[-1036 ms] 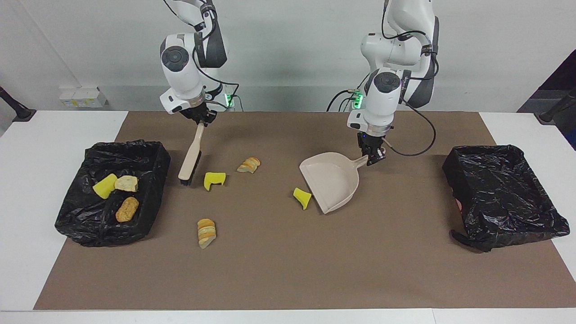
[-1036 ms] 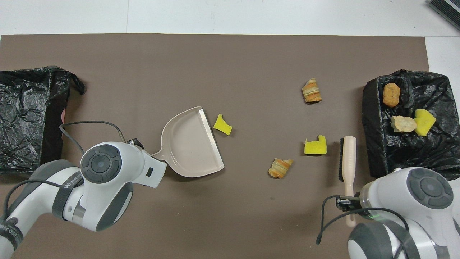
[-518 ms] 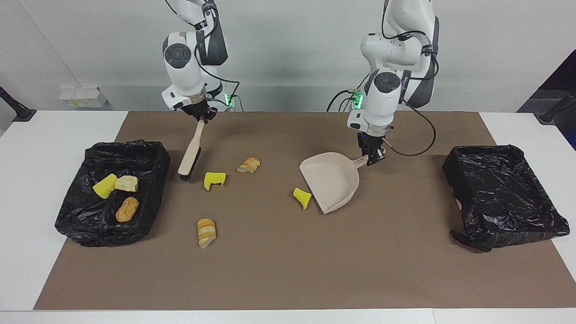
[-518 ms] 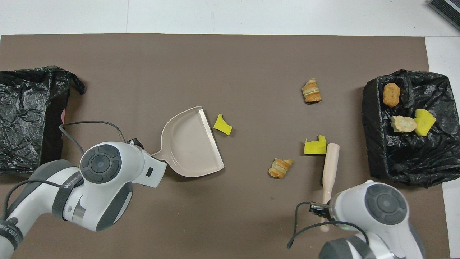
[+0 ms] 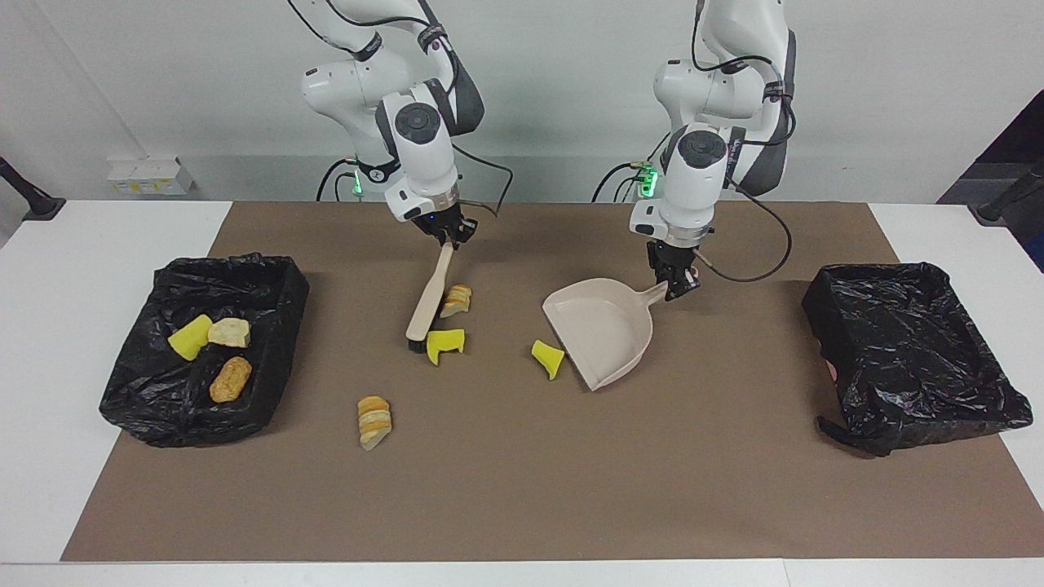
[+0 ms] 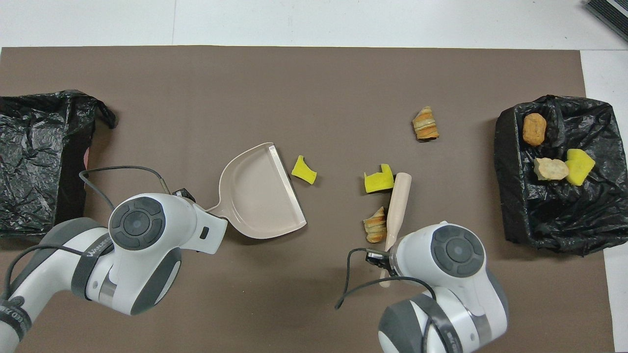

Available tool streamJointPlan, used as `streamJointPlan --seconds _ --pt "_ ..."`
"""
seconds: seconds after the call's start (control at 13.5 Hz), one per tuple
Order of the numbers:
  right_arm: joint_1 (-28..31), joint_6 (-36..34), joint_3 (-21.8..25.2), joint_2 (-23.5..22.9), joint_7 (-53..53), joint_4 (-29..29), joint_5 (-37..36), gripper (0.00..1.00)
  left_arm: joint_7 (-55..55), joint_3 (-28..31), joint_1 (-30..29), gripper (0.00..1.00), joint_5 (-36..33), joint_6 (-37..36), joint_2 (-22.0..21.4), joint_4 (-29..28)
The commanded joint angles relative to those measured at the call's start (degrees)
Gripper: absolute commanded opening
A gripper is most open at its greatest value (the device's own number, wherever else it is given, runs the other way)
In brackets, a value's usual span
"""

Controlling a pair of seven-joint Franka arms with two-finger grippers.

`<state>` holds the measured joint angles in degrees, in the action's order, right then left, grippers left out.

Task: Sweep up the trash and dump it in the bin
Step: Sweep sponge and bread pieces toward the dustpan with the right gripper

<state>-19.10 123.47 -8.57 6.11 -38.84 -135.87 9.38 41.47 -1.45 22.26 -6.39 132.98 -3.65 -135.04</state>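
Right tool (image 5: pixel 447 235) is clamped on the brush (image 5: pixel 430 303) handle, bristles against a yellow sponge piece (image 5: pixel 444 344) and bread slice (image 5: pixel 457 300). Left tool (image 5: pixel 675 285) grips the dustpan (image 5: pixel 603 328) handle, another sponge bit (image 5: pixel 548 358) at its lip. Partial lettering "WANU…" reads on the left arm's band (image 6: pixel 93 254); three trash bits lie in the bin (image 5: pixel 269 277) at the right arm's end.

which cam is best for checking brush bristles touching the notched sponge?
Facing view: the brush has its dark bristle end against the notched sponge at mat level. Overhead shows only the brush's beige back beside the sponge.
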Motion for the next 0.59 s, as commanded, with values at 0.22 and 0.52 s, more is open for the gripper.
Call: streamJointPlan --seconds 0.22,0.52 --pt "-1.6 -2.3 0.0 -8.7 0.0 12.8 5.3 0.00 -0.8 0.5 0.4 0.00 0.7 1.4 -0.3 -1.1" --pt "-5.0 -2.1 -0.1 -14.0 0.5 18.4 6.8 0.00 -1.0 0.5 0.5 0.00 0.7 1.4 -0.3 -1.0"
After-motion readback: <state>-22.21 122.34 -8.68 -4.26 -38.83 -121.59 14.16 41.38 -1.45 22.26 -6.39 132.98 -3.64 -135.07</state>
